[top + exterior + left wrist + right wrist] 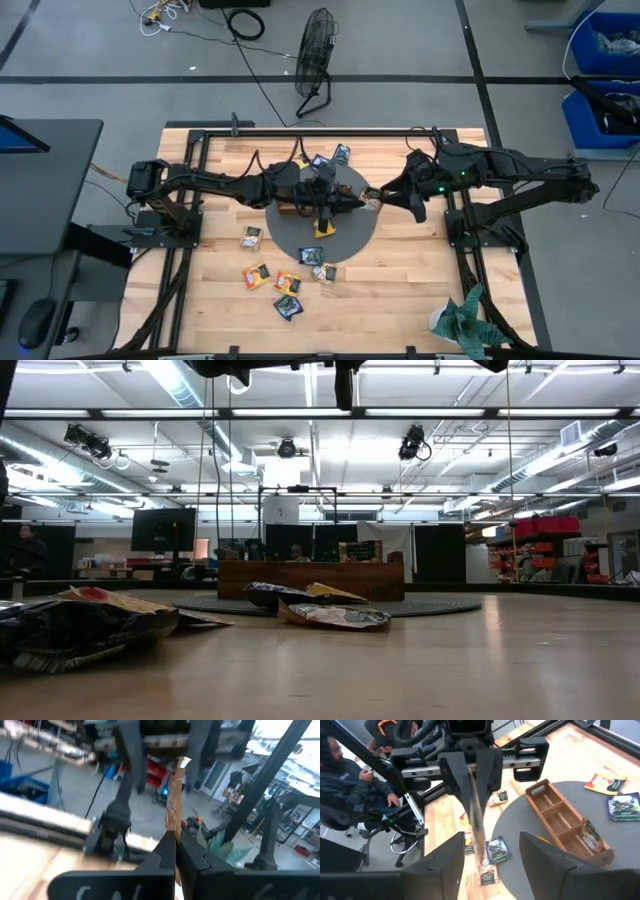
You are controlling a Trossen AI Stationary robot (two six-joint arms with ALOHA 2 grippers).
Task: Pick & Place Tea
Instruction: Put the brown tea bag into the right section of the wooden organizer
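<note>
My left gripper (358, 200) reaches level over the round grey mat (340, 245) and is shut on one tea sachet (372, 201), brownish with a white end, seen edge-on (174, 795). My right gripper (492, 865) faces it from the table's right, open, its fingers standing wide on either side of the sachet (476, 820) without touching it. The brown wooden tray (560, 820) rests on the mat with a sachet (590, 837) in one end compartment. Several more sachets lie flat on the table (258, 275) and mat (311, 256). My left gripper pinches one end of the sachet (173, 832) between its two fingers, coming at it level from the table's left. The sachet stands on edge and sticks out past the fingertips toward the right arm, lifted clear above the mat.
Loose sachets lie at the far side of the mat (340, 154) and near the front (288, 307), close to the low camera (90, 620). A green leafy object (465, 320) sits at the near right corner. A person (350, 775) sits beyond the table's left side.
</note>
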